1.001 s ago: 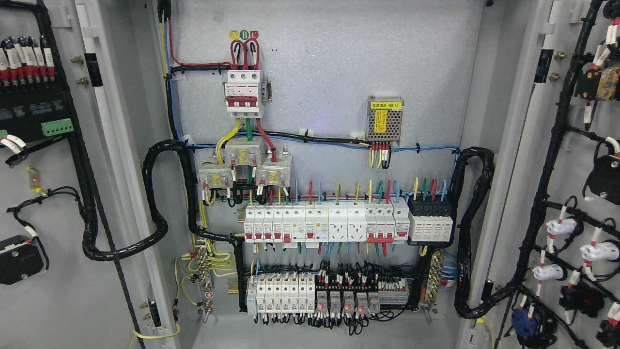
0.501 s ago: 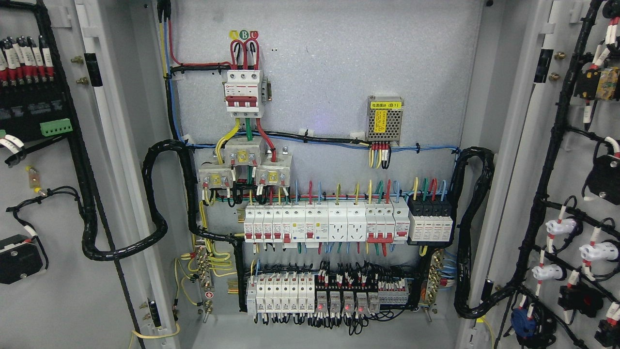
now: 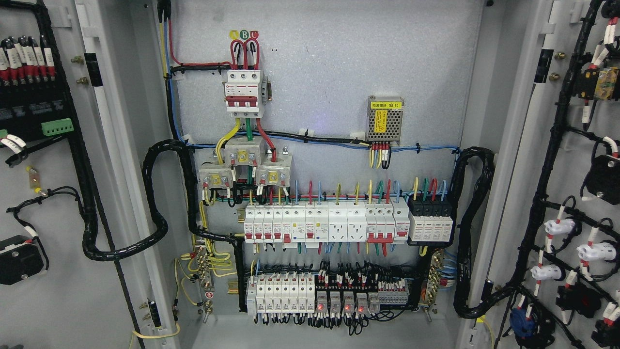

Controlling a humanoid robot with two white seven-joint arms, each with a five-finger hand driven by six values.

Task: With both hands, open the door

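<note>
Both grey steel cabinet doors, left (image 3: 58, 291) and right (image 3: 571, 169), swung wide, baring the breaker panel (image 3: 319, 223) for access; neither hand visible, state unknowable.

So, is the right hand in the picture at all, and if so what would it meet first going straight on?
No hand shows here, so its line cannot be judged. The left door and right door stand open, baring the breaker panel.

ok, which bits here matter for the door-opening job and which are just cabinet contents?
Job:
left door, swung open
right door, swung open
No robot hand in view.

Just there:
red main breaker
power supply
breaker row
relays with red lights
black cable looms
</note>
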